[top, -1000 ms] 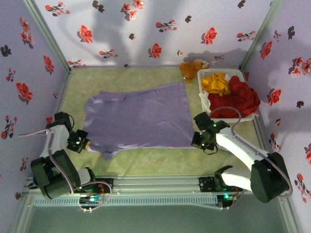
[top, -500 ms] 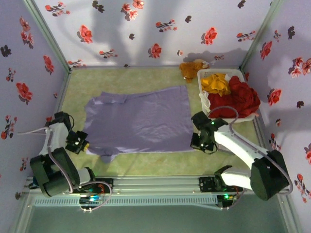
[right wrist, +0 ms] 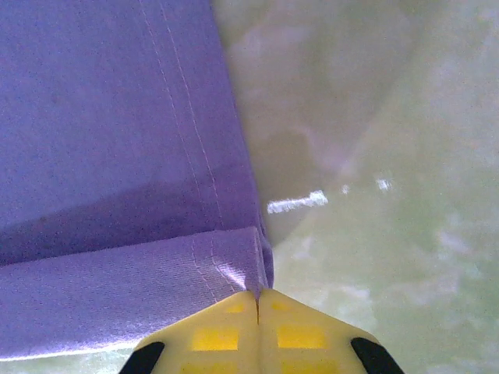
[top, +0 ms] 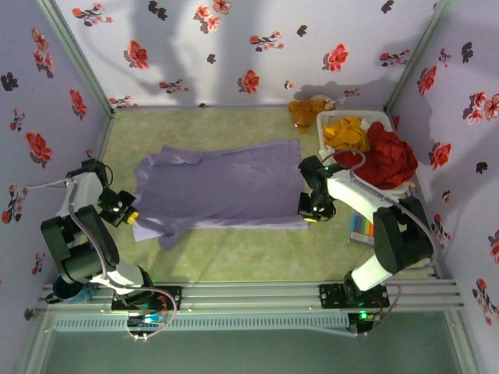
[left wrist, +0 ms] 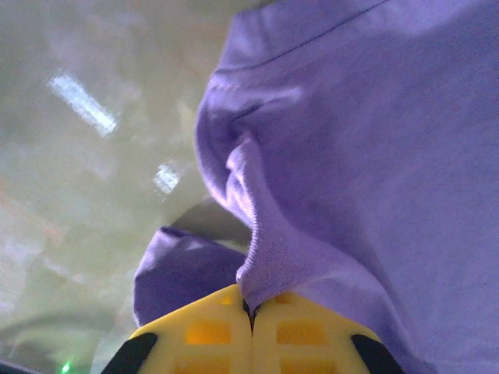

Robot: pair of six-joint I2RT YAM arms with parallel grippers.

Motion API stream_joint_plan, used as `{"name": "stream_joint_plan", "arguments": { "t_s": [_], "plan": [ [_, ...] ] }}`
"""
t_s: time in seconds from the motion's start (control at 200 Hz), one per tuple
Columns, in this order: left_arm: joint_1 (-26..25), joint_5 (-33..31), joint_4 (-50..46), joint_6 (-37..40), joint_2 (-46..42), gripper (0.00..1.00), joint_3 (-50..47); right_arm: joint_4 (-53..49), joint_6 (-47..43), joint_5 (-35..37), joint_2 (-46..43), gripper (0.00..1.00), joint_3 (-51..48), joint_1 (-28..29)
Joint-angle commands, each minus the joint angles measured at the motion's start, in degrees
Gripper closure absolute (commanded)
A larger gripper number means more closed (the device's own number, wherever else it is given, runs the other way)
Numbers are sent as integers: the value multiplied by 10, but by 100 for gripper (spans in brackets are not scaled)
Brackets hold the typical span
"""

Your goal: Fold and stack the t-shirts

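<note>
A lavender-purple t-shirt (top: 222,187) lies spread across the middle of the green table, its near edge lifted and carried over toward the back. My left gripper (top: 127,215) pinches the cloth at the shirt's near left side; in the left wrist view its yellow fingers (left wrist: 251,308) are shut on a fold of the purple cloth (left wrist: 366,156). At the shirt's near right corner my right gripper (top: 313,213) is shut on the hem (right wrist: 234,257), the yellow tips (right wrist: 257,300) pressed together over it. Red (top: 386,160) and orange-yellow (top: 347,134) t-shirts are heaped in the basket.
A white plastic basket (top: 324,158) stands at the back right. A brown plush toy (top: 306,111) lies at the back wall beside it. A small striped object (top: 363,228) lies on the table in the bend of the right arm. Flowered walls close three sides.
Both grippers have moved away from the near edge toward the back, carrying the shirt's near edge with them. The purple cloth now covers a shallower strip.
</note>
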Motion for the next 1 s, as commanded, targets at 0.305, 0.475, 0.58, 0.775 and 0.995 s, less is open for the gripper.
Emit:
{"name": "stream_joint_plan", "arguments": {
  "t_s": [0.305, 0.475, 0.58, 0.775, 0.995],
  "plan": [
    [5, 29, -8, 29, 57, 100, 60, -12, -34, -1, 90, 100, 99, -20],
    [5, 39, -3, 29, 81, 100, 79, 0, -31, -35, 122, 100, 117, -48],
    [5, 42, -1, 27, 94, 100, 92, 9, -29, -56, 141, 100, 128, -58],
    [5, 43, 9, 19, 109, 100, 95, 24, -22, -77, 159, 100, 145, -61],
    [5, 50, 19, 19, 129, 100, 102, 14, -10, -61, 167, 100, 162, -61]
  ]
}}
